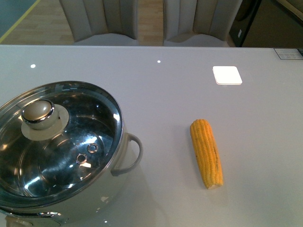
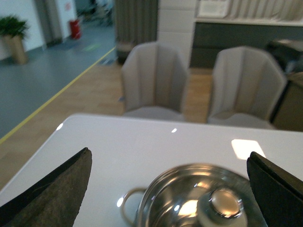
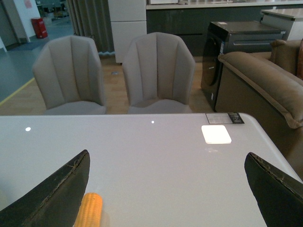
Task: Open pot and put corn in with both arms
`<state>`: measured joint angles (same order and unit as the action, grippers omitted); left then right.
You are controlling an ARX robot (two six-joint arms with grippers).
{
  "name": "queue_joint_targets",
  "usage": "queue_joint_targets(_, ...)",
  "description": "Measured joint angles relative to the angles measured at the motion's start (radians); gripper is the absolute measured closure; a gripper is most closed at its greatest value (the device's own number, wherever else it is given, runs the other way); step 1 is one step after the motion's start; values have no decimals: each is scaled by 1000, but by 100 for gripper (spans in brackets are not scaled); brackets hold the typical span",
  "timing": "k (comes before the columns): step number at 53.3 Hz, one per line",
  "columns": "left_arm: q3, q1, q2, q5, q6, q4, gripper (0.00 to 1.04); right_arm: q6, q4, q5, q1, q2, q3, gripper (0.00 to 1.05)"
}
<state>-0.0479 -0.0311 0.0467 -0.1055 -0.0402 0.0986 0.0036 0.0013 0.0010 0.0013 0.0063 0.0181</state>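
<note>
Left jaws: set wide apart, nothing between them, held above the counter point(image 1: 161, 94). Right jaws: likewise wide apart and empty, held above the same counter.

Below the left jaws, within the span between them, stands the pot point(image 2: 156, 203). It is closed: the glass lid point(image 1: 71, 146) sits seated on the rim, with the rounded knob point(image 1: 39, 113) upright at its centre. Two small vent fittings point(image 1: 87, 153) show in the glass, on the side towards the right jaws. The polished inside of the pot shows through the lid. One pale loop handle point(image 1: 131, 153) sticks out from the pot wall on the side facing the right jaws. A second loop handle point(image 2: 128, 205) shows on the opposite side in the left wrist view.

Below the right jaws lies the corn point(image 1: 207, 152), flat on the counter. In the right wrist view only one end of it shows, just beside one jaw. The cob is well apart from the pot and touches nothing but the counter. Its long axis runs roughly away from the robot.

Beyond the right jaws, further along the counter, is a white square patch point(image 3: 216, 134). Past that, a printed label point(image 3: 225, 118) lies at the far corner. Behind the counter's far edge stand two pale upholstered chairs point(image 3: 71, 71) side by side, on a wooden floor point(image 2: 90, 90).
</note>
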Motion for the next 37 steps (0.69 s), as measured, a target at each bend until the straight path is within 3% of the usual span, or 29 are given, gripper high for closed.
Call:
queue_joint_targets(4, -81, -35, 138, -171, -60, 206, 7, 0, 0, 1, 0, -1, 0, 9)
queue_joint_targets(8, -94, -41, 207, -224, -87, 292, 7, 0, 0, 2, 0, -1, 0, 9)
queue_joint_targets(12, -102, -47, 254, -217, -106, 288, 7, 0, 0, 0, 0, -1, 0, 9)
queue_joint_targets(27, -187, -36, 705, -154, -43, -146, 7, 0, 0, 0, 0, -1, 0, 9)
queue_joint_targets(37, -309, -127, 1083, -166, -27, -438, 7, 0, 0, 0, 0, -1, 0, 9)
